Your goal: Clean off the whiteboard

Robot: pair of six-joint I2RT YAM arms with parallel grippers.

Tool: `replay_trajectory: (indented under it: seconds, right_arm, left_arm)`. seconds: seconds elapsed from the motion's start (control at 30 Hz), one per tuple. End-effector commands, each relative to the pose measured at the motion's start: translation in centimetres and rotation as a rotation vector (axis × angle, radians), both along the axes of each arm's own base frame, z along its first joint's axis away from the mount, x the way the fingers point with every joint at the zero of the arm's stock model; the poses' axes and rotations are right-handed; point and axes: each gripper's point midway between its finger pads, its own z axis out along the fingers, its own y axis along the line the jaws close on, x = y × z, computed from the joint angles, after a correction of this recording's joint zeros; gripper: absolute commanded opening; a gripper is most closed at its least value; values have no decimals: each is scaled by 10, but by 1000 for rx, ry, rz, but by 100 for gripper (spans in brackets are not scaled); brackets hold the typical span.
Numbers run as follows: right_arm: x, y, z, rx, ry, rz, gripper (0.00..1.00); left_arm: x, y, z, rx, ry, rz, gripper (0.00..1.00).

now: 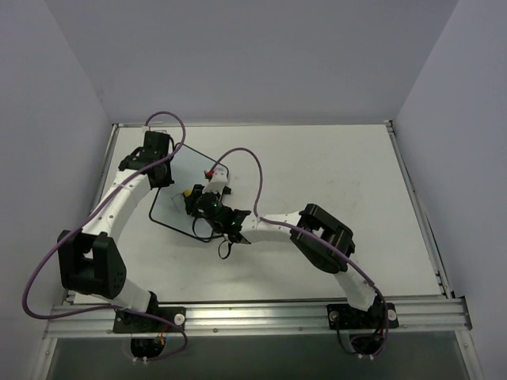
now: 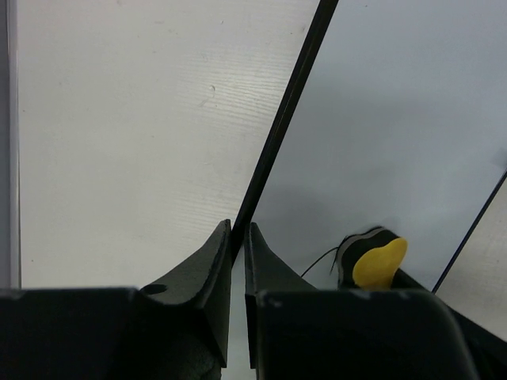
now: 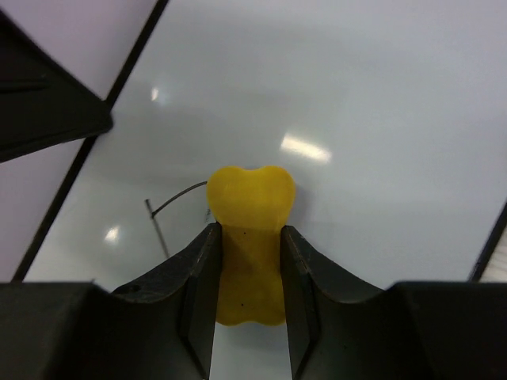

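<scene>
Whiteboard [image 1: 184, 170] lies far-left on tabletop [image 1: 333, 174]; left pincer [image 2: 238, 229] pinches its black rim [image 2: 289, 111]. Right pincer [image 3: 249, 231] clamps yellow eraser [image 3: 250, 194] beside thin black line [image 3: 170, 199]. Recommend flat, firm strokes leftward across it, rim held steady

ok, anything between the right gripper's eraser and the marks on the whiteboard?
Nothing visible: the yellow eraser in the right gripper is beside the black line on the whiteboard; the left gripper pinches the rim, clear of it.

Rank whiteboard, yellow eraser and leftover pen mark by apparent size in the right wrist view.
1. whiteboard, fills most of the view
2. yellow eraser, enlarged by nearness to the camera
3. pen mark, thin
</scene>
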Motion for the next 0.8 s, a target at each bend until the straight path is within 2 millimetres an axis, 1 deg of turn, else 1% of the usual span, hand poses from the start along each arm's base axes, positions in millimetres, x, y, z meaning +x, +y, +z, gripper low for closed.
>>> replay_trajectory:
  seconds: [0.0,0.07,0.2,0.3,0.4,0.47,0.6,0.63,0.7,0.73,0.77]
  right_arm:
    - [-108,31,-85,-184,195,314,0]
    - [-116,37,-79,-175,183,333,0]
    - [-124,48,-68,-164,168,366,0]
    - [-127,55,-64,-168,157,377,0]
    - [-126,56,-66,-170,161,377,0]
    - [-121,53,-70,-180,168,362,0]
    - [-103,39,-78,-194,196,315,0]
    - [-93,32,-81,-199,206,293,0]
    - [-84,23,-83,-204,212,269,0]
    - [-75,16,-85,-207,219,248,0]
    - [-73,10,-88,-209,229,239,0]
  left_arm:
    - [-26,-21,-32,-55,152,-56,2]
    - [-26,-21,-32,-57,151,-56,2]
    - [-25,-21,-31,-56,149,-58,2]
    - [-26,-22,-30,-56,146,-59,2]
    - [-26,-21,-31,-55,148,-59,2]
    - [-26,-21,-30,-56,146,-57,2]
    - [-26,-21,-29,-53,143,-60,2]
    - [-26,-21,-29,-52,141,-59,2]
    - [-27,-21,-28,-51,142,-59,2]
    - [-26,-21,-28,-51,139,-60,2]
    - [-26,-21,-28,-51,138,-60,2]
